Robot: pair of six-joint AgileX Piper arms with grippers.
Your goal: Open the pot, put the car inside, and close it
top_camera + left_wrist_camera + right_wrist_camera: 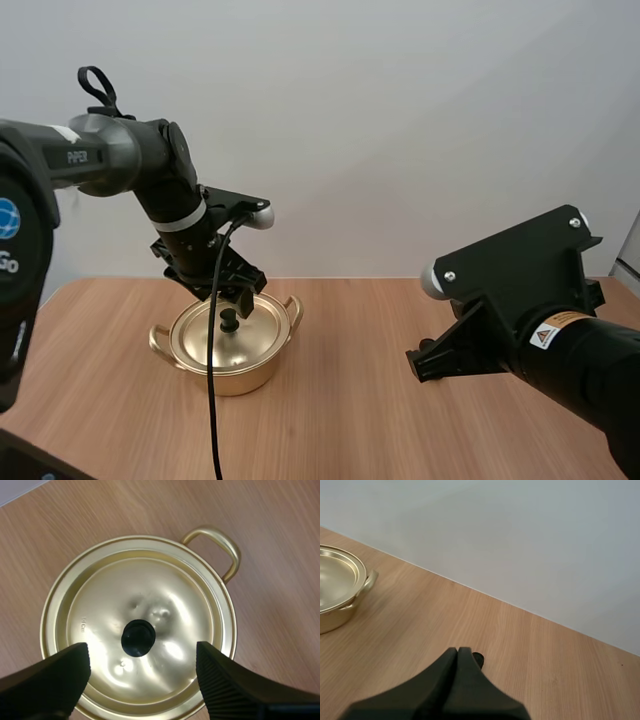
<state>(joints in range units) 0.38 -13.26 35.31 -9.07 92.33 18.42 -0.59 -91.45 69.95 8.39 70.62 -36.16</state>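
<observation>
The job stood at its first step, opening the pot (225,350), and I judged it barely begun. The gold lid (165,605) sat square on the pot, with its black knob (138,638) at the centre. The left pincer (142,652) hung directly over the pot, spread wide and holding nothing. Its two fingers (50,680) stood one to each side of the knob and well clear of it. From the high view the tips looked to be just above the knob rather than around it, though I could not be sure of the height.

The next move, as I read it, called for a short straight descent until the ribbed faces flanked the knob. After that would come a firm close and a level lift, so the lid came away without dragging the pot across the tabletop (350,420).

The right pincer (457,652) hovered over bare wood well to the right of the pot, its fingers pressed together on nothing.

I could not place the car. A small dark shape (477,659) just past the right pincer's tips was too unclear to name. The lid hid the pot's inside, and the left fingers cut off its near rim.
</observation>
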